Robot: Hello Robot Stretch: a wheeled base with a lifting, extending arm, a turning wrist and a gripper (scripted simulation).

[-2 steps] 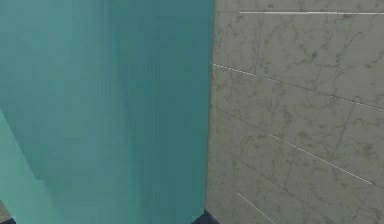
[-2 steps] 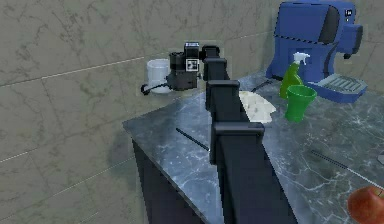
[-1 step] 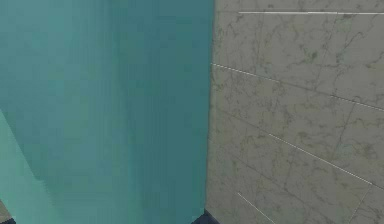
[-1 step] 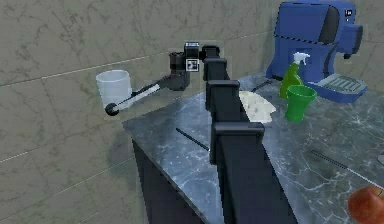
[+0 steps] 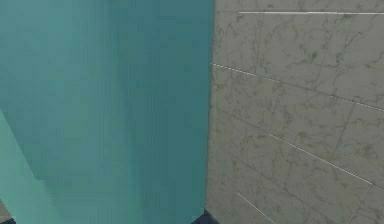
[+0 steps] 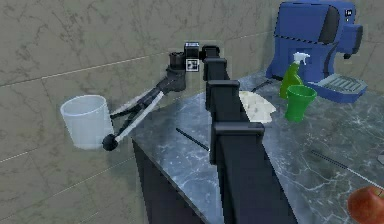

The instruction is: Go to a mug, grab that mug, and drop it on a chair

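Note:
In the arm side view a white mug hangs at the far end of my gripper, off the counter's left edge with only the tiled wall behind it. The gripper holds the mug clear of every surface. The dark arm rises from the bottom edge and crosses above the dark marble counter. Thin fingers slant down and left from the gripper's body to the mug's side.
On the counter stand a blue coffee machine, a green spray bottle and a green cup. A pale flat thing and a red round thing lie there too. The forward view faces a teal panel and a marble-tiled wall close ahead.

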